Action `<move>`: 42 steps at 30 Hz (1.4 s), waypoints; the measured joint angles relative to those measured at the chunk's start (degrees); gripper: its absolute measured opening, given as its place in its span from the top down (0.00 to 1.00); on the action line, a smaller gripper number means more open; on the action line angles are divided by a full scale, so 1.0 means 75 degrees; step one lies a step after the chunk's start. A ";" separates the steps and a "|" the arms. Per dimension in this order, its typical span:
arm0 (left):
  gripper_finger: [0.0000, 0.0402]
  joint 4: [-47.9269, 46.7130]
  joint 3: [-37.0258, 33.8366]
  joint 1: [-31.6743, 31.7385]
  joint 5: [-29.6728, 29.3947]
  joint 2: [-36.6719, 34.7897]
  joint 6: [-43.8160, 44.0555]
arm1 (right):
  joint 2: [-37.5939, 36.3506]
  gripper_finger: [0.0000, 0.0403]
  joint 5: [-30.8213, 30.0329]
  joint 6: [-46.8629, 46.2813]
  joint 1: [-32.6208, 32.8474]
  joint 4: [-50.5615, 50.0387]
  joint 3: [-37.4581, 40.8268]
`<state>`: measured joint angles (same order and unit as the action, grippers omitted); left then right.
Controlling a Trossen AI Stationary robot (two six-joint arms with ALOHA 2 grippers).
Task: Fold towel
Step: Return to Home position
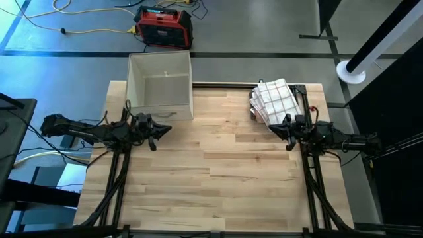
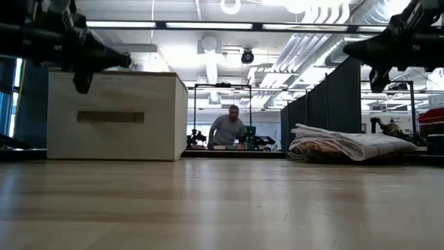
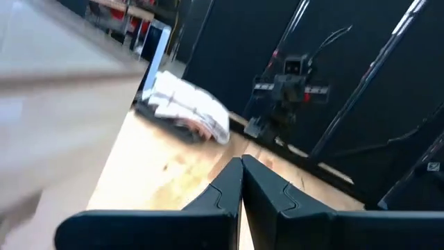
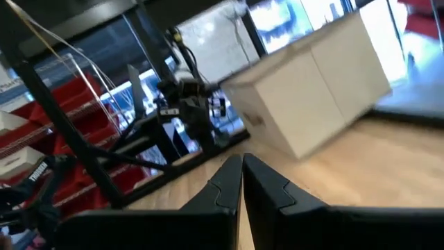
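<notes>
Since the folded towels (image 1: 274, 99) were stacked at the worktop's (image 1: 231, 172) far right, folding was judged finished; the left end effector (image 3: 241, 165) and right end effector (image 4: 242, 161) were held pinched shut, empty, above opposite edges.

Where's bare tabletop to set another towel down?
The table is bare across its middle and near half, between the left gripper and right gripper. Crowded along the far edge: white box at the left corner, towel stack at the right, a bare gap between them.
</notes>
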<state>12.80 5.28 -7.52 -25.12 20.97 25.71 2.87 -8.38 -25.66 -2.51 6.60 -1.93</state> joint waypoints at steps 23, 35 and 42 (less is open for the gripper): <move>1.00 -0.2533 0.0000 0.0000 0.0537 -0.0235 -0.1383 | -0.0057 1.00 0.0538 0.1159 -0.0015 -0.1141 -0.0003; 1.00 -0.2623 0.0000 0.0000 0.1119 -0.1377 -0.2317 | -0.0356 1.00 0.1032 0.2311 -0.0017 -0.1019 -0.0044; 1.00 -0.3477 0.0000 -0.0004 0.1252 -0.2242 -0.1955 | -0.0354 1.00 0.1057 0.2238 -0.0017 -0.1083 -0.0044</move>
<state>-13.28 5.28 -7.55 -15.73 4.16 11.05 0.22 -0.46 -8.88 -2.63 -1.52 -2.26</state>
